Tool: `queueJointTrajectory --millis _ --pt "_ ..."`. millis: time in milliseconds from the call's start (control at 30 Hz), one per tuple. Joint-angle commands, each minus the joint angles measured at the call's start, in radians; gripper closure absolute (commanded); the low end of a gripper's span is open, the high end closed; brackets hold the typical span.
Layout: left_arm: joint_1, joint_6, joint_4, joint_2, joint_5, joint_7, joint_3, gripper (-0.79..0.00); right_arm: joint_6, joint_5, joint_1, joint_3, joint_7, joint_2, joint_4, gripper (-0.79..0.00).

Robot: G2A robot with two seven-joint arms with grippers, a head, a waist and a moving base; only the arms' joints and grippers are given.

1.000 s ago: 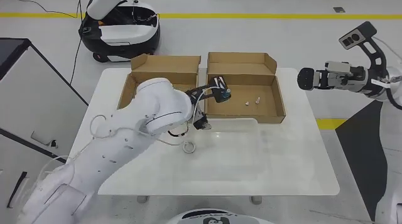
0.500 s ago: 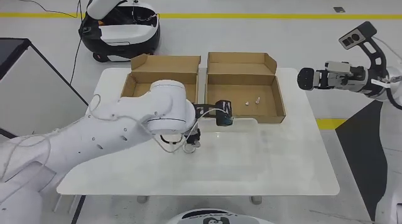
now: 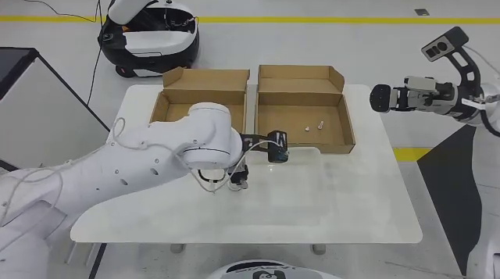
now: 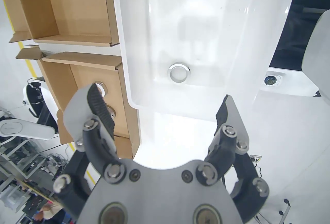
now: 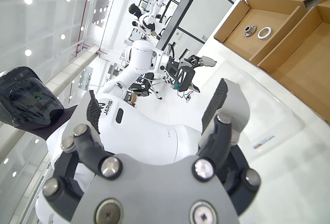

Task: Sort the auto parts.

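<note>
The metal ring [image 4: 178,72] lies flat near one corner of the shallow white tray [image 4: 201,3] on the worktop [image 3: 336,209], and it looks like the only part not yet sorted. The two cardboard boxes beyond the tray already hold pieces. The left box [image 5: 278,16] has a flange [image 5: 249,30] and a flat ring [image 5: 264,32] side by side, while the right box [image 3: 328,115] has two small bolts [image 3: 308,128] close together. By that showing the task is well along, with one pick and one drop left, and the ring most likely belongs with the round parts in the left box. The left claw [image 4: 162,111] hangs above the tray with its jaws spread wide and nothing between them. The ring sits a little ahead of the fingertips, untouched. The right claw [image 5: 157,109] is off to the side of the worktop, also gaping wide and empty, touching nothing.
</note>
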Motion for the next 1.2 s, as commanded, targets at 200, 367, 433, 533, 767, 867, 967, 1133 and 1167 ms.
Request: queueJointTrajectory --millis 200,367,433,533,767,867,967,1133,1167 --pt "-0.037 -0.045 0.066 -0.031 -0.02 0.042 0.115 -0.785 0.0 0.0 0.0 0.0 0.0 0.0 0.0 -0.785" --pt "-0.032 -0.054 0.11 -0.054 -0.025 0.051 0.133 -0.785 0.0 0.0 0.0 0.0 0.0 0.0 0.0 -0.785" --pt "-0.021 -0.055 0.119 -0.062 -0.016 0.052 0.133 -0.785 0.0 0.0 0.0 0.0 0.0 0.0 0.0 -0.785" --pt "-0.006 -0.057 0.131 -0.071 0.0 0.053 0.133 -0.739 0.0 0.0 0.0 0.0 0.0 0.0 0.0 -0.785" --pt "0.028 -0.059 0.15 -0.086 0.062 0.055 0.133 -0.61 0.0 0.0 0.0 0.0 0.0 0.0 0.0 -0.785" --pt "0.048 -0.038 0.158 -0.091 0.108 0.034 0.133 -0.6 0.0 0.0 0.0 0.0 0.0 0.0 0.0 -0.785" --pt "0.066 -0.025 0.167 -0.098 0.14 0.022 0.133 -0.56 0.0 0.0 0.0 0.0 0.0 0.0 0.0 -0.785" --pt "0.091 -0.021 0.18 -0.108 0.165 0.017 0.133 -0.542 0.0 0.0 0.0 0.0 0.0 0.0 0.0 -0.785" --pt "0.097 -0.022 0.181 -0.11 0.172 0.018 0.133 -0.548 0.0 0.0 0.0 0.0 0.0 0.0 0.0 -0.785"
